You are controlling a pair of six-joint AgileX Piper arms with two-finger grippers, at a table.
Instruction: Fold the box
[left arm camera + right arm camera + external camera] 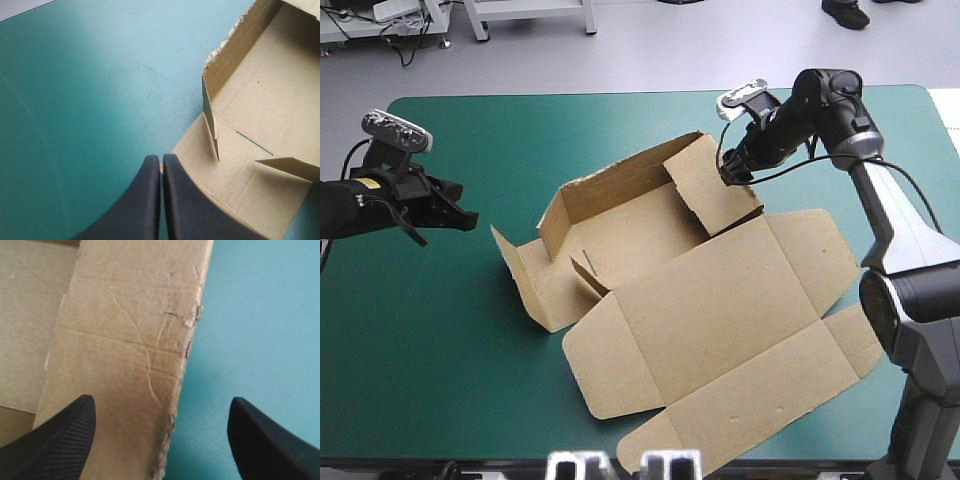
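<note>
Black right jaws, released, hover astride the torn edge of a raised flap [125,355]; left jaws, clenched empty, wait near the box [720,310] on the counter [450,370]. Likely early: far walls half-up, lid flat, tucking remains.

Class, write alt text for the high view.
A half-folded brown cardboard box lies on the teal-green cover, lid flat. The open right gripper is at its far right wall, the shut left gripper beside its left flap.

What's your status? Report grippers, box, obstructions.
Left gripper shut, beside left flap of the box. Right gripper open, astride far-right flap's edge. Walls partly raised, lid flat. No obstruction seen.
</note>
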